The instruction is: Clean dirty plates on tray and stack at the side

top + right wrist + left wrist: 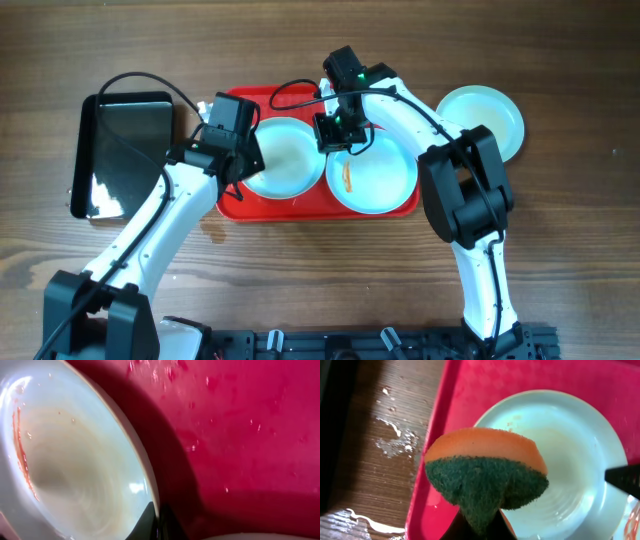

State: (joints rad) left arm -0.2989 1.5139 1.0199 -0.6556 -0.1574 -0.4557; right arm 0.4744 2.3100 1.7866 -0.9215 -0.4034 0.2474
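1. The left claw (479, 527) is gripping a sponge (485, 475) from below. Its fingers are closing on the sponge's narrow lower end, which is pinching to a point between them.
2. The sponge is showing an orange top layer and a dark green scouring layer under it. It is hanging above the left edge of the red tray (235, 205), just beside the left plate (285, 160). Whether it is touching anything is unclear.
3. The left plate is lying flat on the left half of the red tray. Its pale mint-blue surface is glistening wet in the left wrist view.
4. The right claw (159, 522) is pinching shut on the rim of the left plate. One dark finger is sitting inside the rim and the other outside it.
5. The smeared plate is resting on the right half of the red tray, right beside the left plate. An orange-brown smear (347, 178) is running along its left side.
6. A third plate (490, 115) is sitting on the table (300, 270) just off the tray's right end, looking clean from overhead.
7. A glossy black tray (125, 150) is lying on the table to the left of the red tray, apart from it.
8. Small wet patches (395, 440) are shining on the wood beside the red tray's left edge.
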